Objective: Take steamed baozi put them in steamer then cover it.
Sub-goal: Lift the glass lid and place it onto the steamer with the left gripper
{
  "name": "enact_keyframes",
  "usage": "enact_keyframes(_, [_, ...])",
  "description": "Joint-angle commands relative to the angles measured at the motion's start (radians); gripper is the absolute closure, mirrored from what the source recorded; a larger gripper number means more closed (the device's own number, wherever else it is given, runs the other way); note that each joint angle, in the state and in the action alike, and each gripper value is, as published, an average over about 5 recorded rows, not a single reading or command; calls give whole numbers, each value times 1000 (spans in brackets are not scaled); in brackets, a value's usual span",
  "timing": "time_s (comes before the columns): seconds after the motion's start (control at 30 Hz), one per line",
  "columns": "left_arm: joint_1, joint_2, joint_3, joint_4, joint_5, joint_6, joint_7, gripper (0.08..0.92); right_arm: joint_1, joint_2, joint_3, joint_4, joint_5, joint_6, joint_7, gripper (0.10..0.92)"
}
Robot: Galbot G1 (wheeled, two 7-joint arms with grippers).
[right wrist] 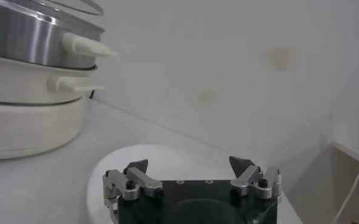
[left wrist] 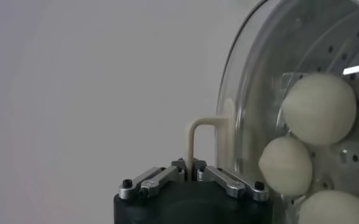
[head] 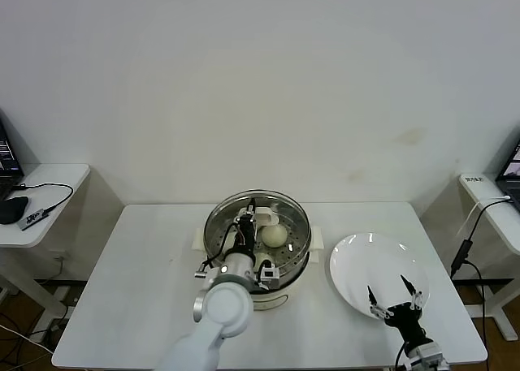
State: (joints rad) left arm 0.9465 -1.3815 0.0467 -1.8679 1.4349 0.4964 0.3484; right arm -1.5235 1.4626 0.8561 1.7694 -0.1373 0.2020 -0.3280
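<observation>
The steamer (head: 302, 248) stands mid-table on its white cooker base (head: 276, 294). The glass cover (head: 286, 208) lies over it; I cannot tell whether it rests fully on the rim. My left gripper (head: 246, 222) is shut on the cover's cream handle (head: 265, 217). In the left wrist view the fingers (left wrist: 213, 175) pinch the handle (left wrist: 194, 131), and four baozi (left wrist: 319, 108) show through the cover (left wrist: 252, 79) on the perforated floor. One baozi (head: 275, 235) shows whole, others in part, in the head view. My right gripper (head: 393, 295) is open and empty over the white plate (head: 357, 265).
The white plate (right wrist: 167, 155) lies to the right of the steamer (right wrist: 21, 36) with nothing on it. Side tables with cables stand beyond both table ends. A bare wall is behind the table.
</observation>
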Motion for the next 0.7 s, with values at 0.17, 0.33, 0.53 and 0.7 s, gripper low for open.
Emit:
enact_keyframes(0.17, [9,-11,1,17,17,-2,5,864,-3,-1,0,2,4,3,-1,203])
enact_keyframes(0.33, [13,-18,0,19,16,-5,2,864,-2,0,-1,1,3,4,-1,203])
enact_keyframes(0.53, [16,-22,3,18,18,-7,1,864,-2,0,-2,1,4,5,-2,203])
enact_keyframes(0.7, [15,-25,3,24,23,-11,-4,864,-3,1,-2,1,3,6,-2,203])
